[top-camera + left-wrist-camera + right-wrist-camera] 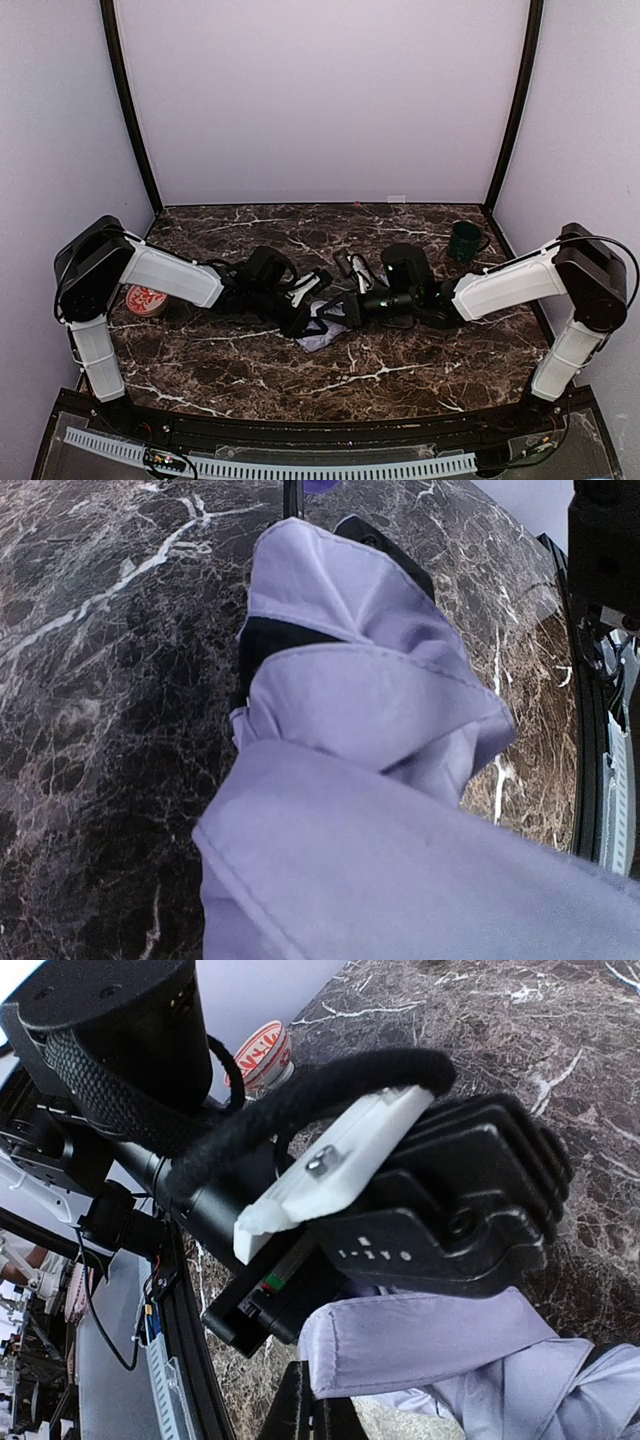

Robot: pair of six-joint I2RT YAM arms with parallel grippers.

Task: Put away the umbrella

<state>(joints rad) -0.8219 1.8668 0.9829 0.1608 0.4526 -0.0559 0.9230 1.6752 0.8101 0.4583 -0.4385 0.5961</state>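
Observation:
The umbrella (pixel 322 338) lies folded on the marble table between the two arms, with only a patch of pale lavender fabric showing in the top view. My left gripper (pixel 308 300) is shut on it. In the left wrist view its fingers are hidden by bunched umbrella fabric (pixel 380 780) with black lining. A thin black shaft (pixel 292 495) runs off the top edge. My right gripper (pixel 325 1412) has its black tips pressed together at the edge of a lavender flap of the umbrella (pixel 450 1345), just under the left gripper's black body (pixel 440 1230). From above, the right gripper (pixel 347 306) meets the left one.
A dark green mug (pixel 464 241) stands at the back right of the table. A red and white tin (pixel 146 300) sits by the left arm, the same tin (pixel 262 1048) showing in the right wrist view.

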